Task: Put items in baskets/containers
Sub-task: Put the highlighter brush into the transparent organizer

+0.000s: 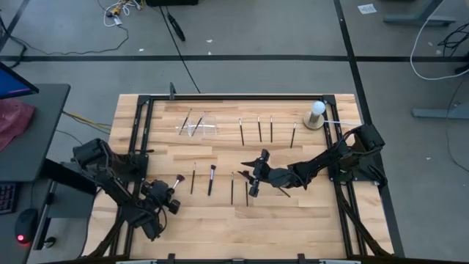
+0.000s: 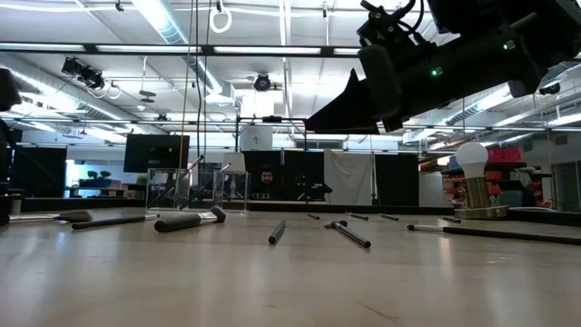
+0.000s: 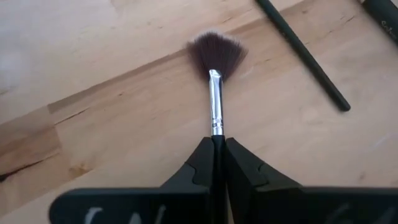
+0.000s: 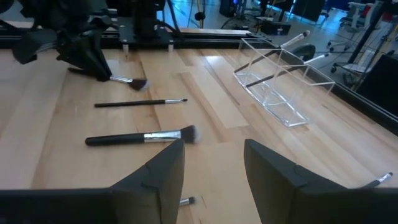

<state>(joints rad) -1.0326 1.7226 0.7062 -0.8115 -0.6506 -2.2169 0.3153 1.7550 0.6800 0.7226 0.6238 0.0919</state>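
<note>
The wooden worktop [image 1: 293, 220] carries everything, framed by dark rails. Both arms reach in from its left and right sides. The left tool [image 3: 217, 149] sits low over the near-left part of the worktop, its two fingers pressed together on the handle just behind the silver ferrule of a fan brush [image 3: 216, 68]; the tuft splays out straight ahead of the fingertips, so the brush's long axis runs in line with the tool's own reach. In the high view the same left tool [image 1: 170, 199] has the reddish tuft poking out on its far side. The brush appears to lie on or just above the wood; I cannot tell whether it is lifted.

The right tool [image 4: 211, 168] hovers mid-worktop with its fingers standing wide and nothing between them.

The clear holder [image 1: 198, 125] stands beyond the left tool, toward the far edge and slightly to the right-arm side, with a couple of brushes already leaning in it; from the right tool it lies ahead and off to one side [image 4: 280, 84]. The left arm is the one with a brush in its grip, so the coming move is likely a lift and a carry forward to that holder.

Other loose brushes [image 1: 211, 180] lie between the two tools, most with handles pointing near-to-far, and a further row [image 1: 259, 129] lies beside the holder.
</note>
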